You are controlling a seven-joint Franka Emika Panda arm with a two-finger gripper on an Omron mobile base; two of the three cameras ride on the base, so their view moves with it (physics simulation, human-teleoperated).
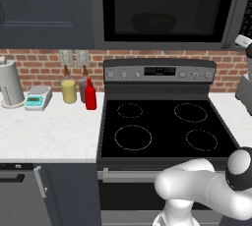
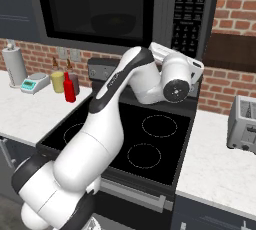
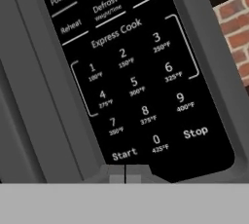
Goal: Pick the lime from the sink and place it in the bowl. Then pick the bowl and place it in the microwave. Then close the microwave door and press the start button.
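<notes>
Pincer point(image 3: 125, 178) closed, empty, tips at microwave point(image 3: 146, 96) panel below Start button point(image 3: 124, 155).

You see the stove point(image 1: 165, 127) with four burner rings, dead centre. Above it hangs the microwave point(image 1: 167, 9), its door point(image 1: 165, 6) shut, the bowl point(image 1: 153, 22) dim behind the window. Left of the stove, on the white counter point(image 1: 49, 131), stand a red bottle point(image 1: 90, 95), a yellow jar point(image 1: 69, 91), a small scale point(image 1: 38, 97) and a paper towel roll point(image 1: 10, 83).
</notes>
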